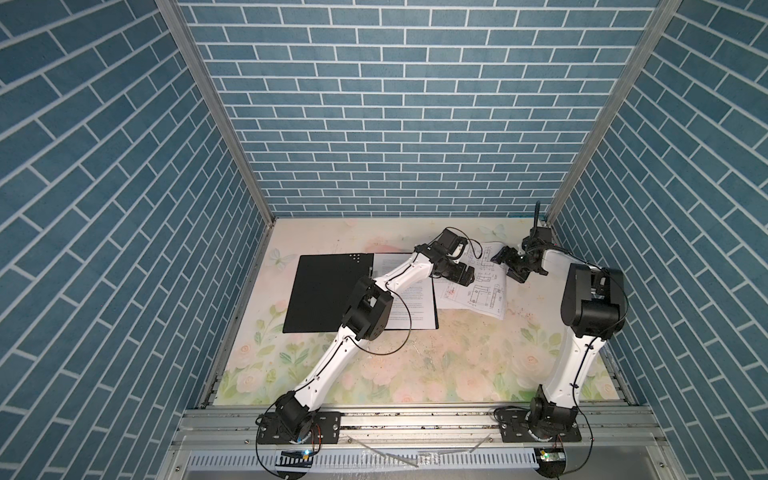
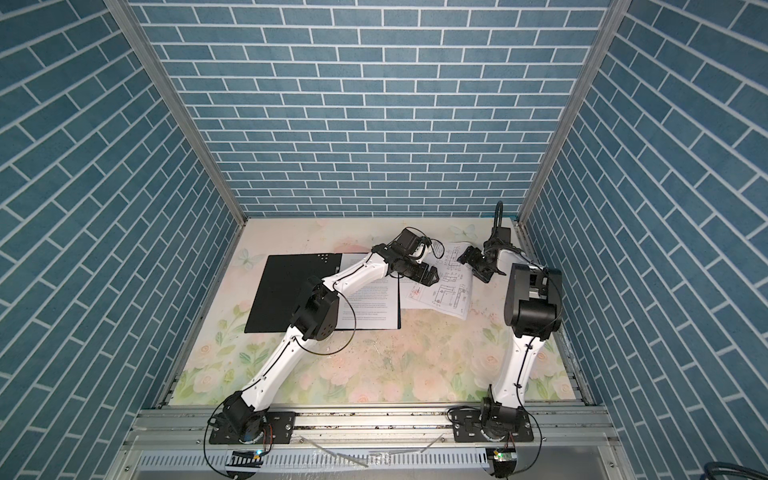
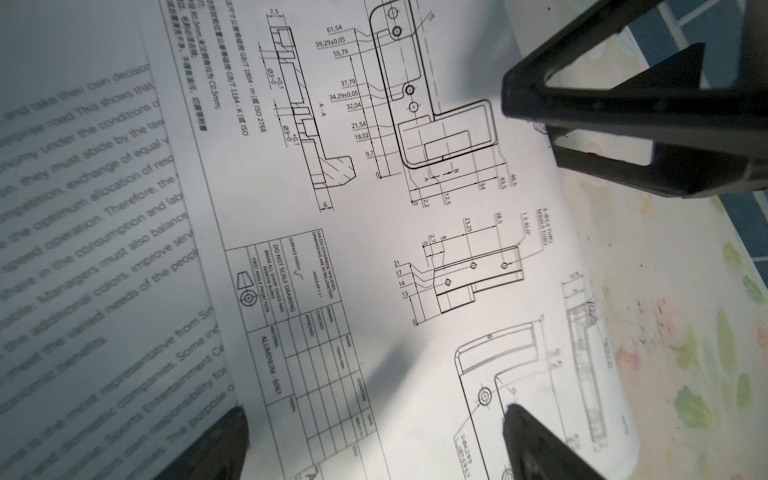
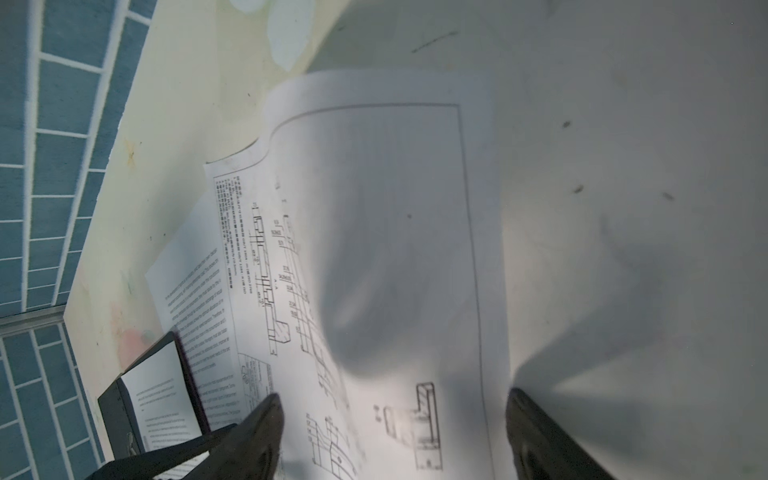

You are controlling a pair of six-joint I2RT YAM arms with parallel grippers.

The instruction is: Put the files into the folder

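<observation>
The left fingers (image 3: 536, 449) stand spread wide over a drawing sheet (image 3: 415, 208), pinching nothing. The right fingers (image 4: 536, 440) are spread too, one over the drawing sheet where it curls up, one over the bare desk (image 4: 623, 166). In a top view the drawing sheet lies just right of the folder (image 1: 324, 291), which lies open on the desk, black inside up, with a text sheet (image 1: 417, 305) on its right half
</observation>
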